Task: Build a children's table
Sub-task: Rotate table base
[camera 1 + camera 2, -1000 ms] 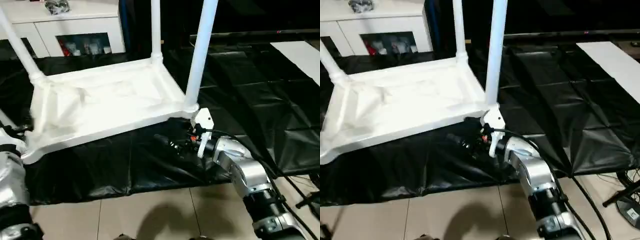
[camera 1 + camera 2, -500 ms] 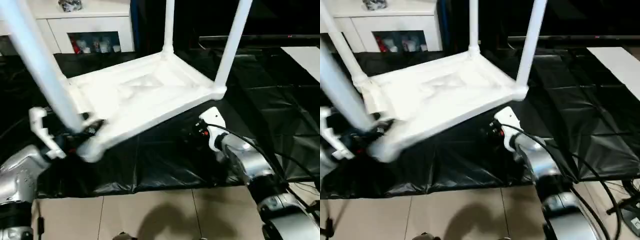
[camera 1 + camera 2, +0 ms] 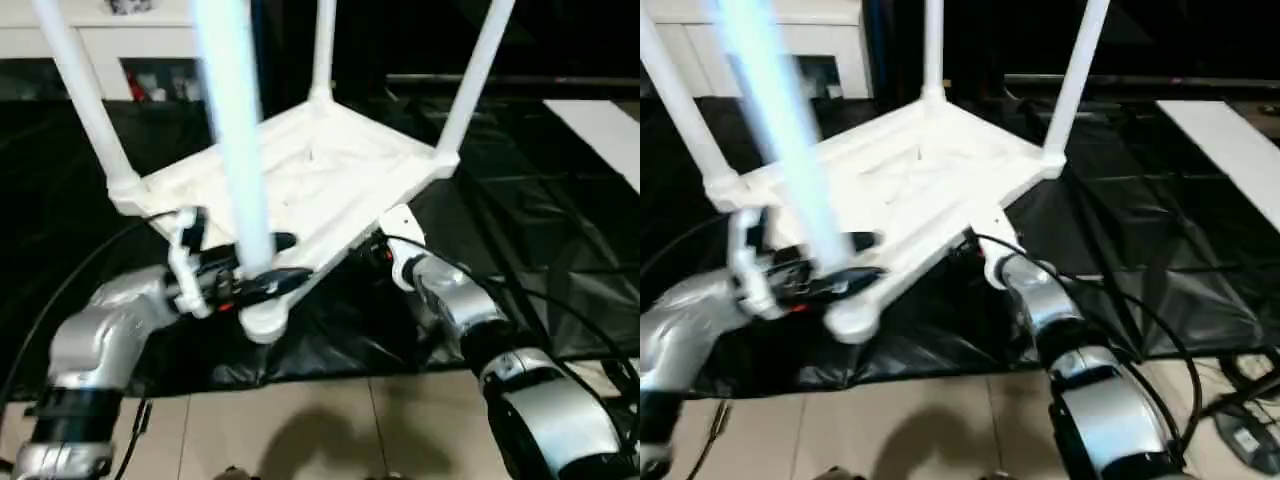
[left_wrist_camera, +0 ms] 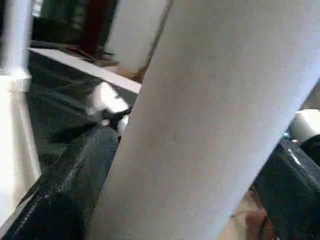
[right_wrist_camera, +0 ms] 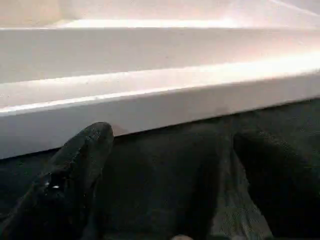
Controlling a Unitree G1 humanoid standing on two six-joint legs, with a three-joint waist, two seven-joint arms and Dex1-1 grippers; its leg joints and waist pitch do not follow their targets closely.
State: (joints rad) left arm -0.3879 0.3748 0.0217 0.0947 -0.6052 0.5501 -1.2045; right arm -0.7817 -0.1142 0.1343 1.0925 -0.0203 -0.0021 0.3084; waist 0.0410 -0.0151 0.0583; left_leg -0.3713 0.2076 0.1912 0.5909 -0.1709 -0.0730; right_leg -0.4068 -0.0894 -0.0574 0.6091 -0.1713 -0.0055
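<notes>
While the children's table is lying upside down on a black sheet spread over a work table, its four white legs are pointing upward from the corner sockets. The left end effector is straddling the nearest leg just above its socket; in the left wrist view its fingers are standing widely parted on either side of the tube, and whether they are pressing on it cannot be told. The right end effector is sitting low beside the long near rim of the tabletop, its black fingers spread apart, released and grasping nothing, with the rim lying just beyond the tips. The tabletop is appearing tilted, its near corner toward the left arm. Pale floor tiles are showing in front of the sheet. A white cabinet is standing at the back, and a flat white board is lying at the far right.
</notes>
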